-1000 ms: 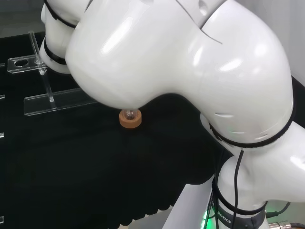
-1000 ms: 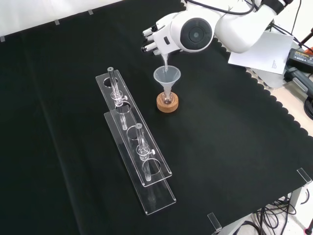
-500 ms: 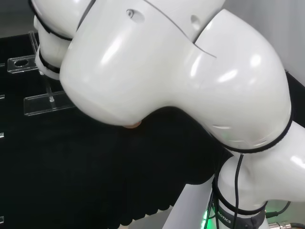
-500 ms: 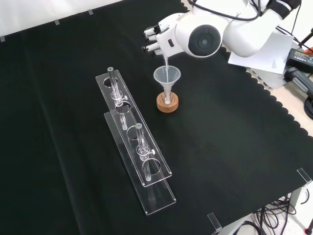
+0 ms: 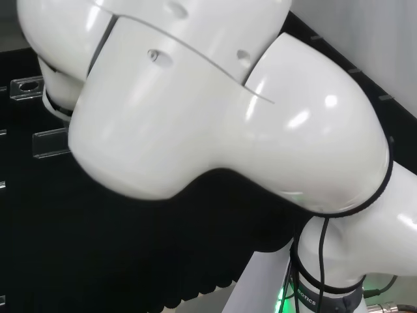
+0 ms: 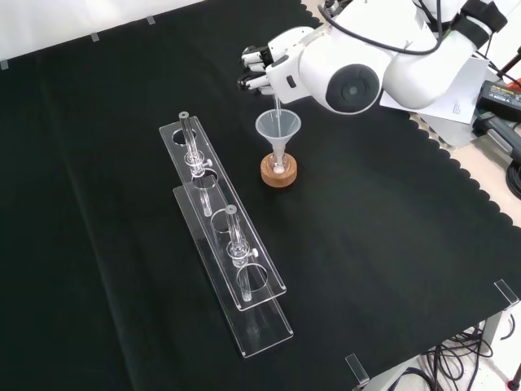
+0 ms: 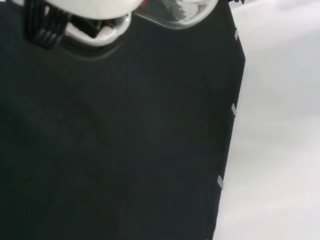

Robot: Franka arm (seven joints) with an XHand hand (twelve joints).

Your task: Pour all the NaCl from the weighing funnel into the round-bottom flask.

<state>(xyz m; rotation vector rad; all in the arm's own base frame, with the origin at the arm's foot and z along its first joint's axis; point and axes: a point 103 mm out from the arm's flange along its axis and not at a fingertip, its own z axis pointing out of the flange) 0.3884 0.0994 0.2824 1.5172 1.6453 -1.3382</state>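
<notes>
Curled round the weighing funnel (image 6: 275, 104), my hand (image 6: 262, 67) holds it steeply tilted, its thin stem pointing down into the clear funnel (image 6: 278, 129). That funnel sits in the round-bottom flask (image 6: 278, 168) on its cork ring (image 6: 278, 173). My own white link (image 6: 352, 72) covers my palm, and I cannot make out any NaCl.

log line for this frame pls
phase: pouring | black and white hand shut on clear weighing funnel, stem over clear plastic funnel | round-bottom flask on cork ring
</notes>
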